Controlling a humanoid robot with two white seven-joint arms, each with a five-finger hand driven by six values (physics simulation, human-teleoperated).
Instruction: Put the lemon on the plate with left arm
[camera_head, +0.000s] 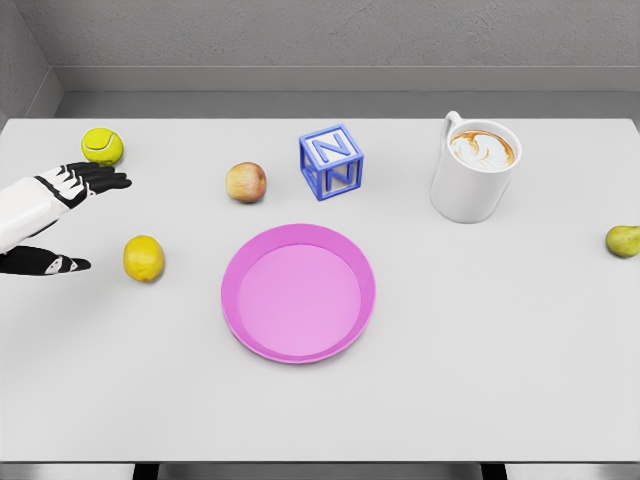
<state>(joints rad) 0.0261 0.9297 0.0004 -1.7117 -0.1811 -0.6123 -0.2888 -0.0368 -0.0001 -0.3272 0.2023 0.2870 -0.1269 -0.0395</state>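
While robot hand (62, 222) spreads, arm cropped, lemon (143, 258) free

A tennis ball (102, 146) is lying near the far left corner of the table (500, 350); an apple (246, 182) is sitting right of it, with a blue letter block (331, 162) just beyond, showing an N; a white mug (476, 171) of latte is standing further right; a pear (623, 241) is resting at the right edge.
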